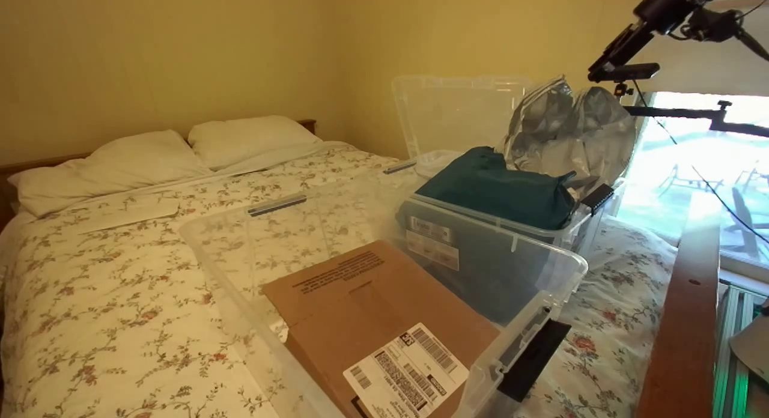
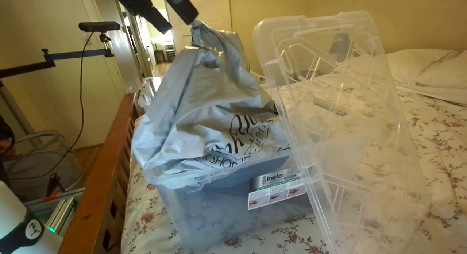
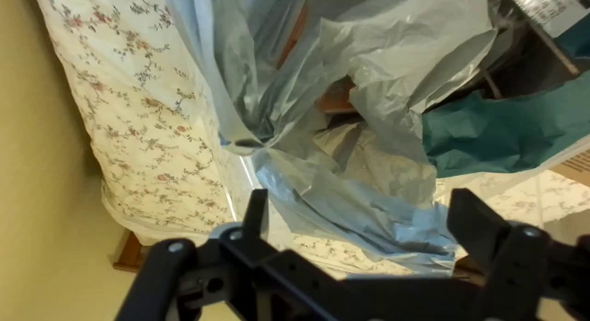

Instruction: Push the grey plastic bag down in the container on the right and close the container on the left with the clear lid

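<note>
The grey plastic bag (image 1: pixel 577 142) bulges high above the rim of a clear container (image 2: pixel 219 217); it also shows in an exterior view (image 2: pixel 219 115) and the wrist view (image 3: pixel 405 49). A teal bag (image 1: pixel 492 190) lies beside it in that container. A second clear container (image 1: pixel 489 370) stands uncovered with a cardboard box (image 1: pixel 384 316) inside. The clear lid (image 2: pixel 339 119) stands upright, tilted, beside the grey bag's container, also seen in an exterior view (image 1: pixel 456 118). My gripper (image 2: pixel 178 22) is open above the bag's top. In the wrist view, grey plastic shows between the fingers (image 3: pixel 359 212), not clamped.
Both containers rest on a bed with a floral cover (image 1: pixel 120 298). Pillows (image 1: pixel 252 142) lie at the headboard by the wall. A wooden bed rail (image 2: pixel 98 184) runs along one side. A camera (image 2: pixel 98 26) on a stand arm is near the gripper.
</note>
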Controlling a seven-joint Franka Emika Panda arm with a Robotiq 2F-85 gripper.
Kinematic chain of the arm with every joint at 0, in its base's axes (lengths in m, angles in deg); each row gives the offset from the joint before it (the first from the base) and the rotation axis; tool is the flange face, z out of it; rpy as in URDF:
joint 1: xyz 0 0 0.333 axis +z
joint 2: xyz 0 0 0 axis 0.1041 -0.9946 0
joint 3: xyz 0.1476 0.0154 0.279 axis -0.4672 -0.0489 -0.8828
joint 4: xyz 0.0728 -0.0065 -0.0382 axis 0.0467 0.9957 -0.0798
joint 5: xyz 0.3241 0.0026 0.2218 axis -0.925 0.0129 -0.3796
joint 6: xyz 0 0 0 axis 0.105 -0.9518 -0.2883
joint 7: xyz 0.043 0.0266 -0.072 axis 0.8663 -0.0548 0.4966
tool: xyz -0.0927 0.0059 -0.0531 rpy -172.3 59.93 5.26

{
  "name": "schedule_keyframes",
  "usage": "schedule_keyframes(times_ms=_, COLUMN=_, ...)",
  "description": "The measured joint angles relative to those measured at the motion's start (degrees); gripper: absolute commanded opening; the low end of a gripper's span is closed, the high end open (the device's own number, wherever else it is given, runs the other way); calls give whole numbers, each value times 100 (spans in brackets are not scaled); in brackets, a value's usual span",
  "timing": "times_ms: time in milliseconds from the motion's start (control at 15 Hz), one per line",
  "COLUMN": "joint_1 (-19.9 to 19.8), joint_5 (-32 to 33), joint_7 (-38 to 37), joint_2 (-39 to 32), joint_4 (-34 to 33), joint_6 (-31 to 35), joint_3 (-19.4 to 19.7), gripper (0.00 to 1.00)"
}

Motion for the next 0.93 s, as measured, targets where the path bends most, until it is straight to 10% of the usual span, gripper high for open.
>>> schedule_keyframes(times_ms=600, joint_1=-431, joint_5=496, joint_7=-844, joint_2=-1809, joint_4=-29, joint_6=2180, joint_3=-668, gripper=100)
schedule_keyframes(times_ms=933, joint_1=-1503, joint_5=1968, joint_7=-1742, joint_2=-2345, joint_4=-180, joint_6=1655, joint_3=-1694, gripper=51)
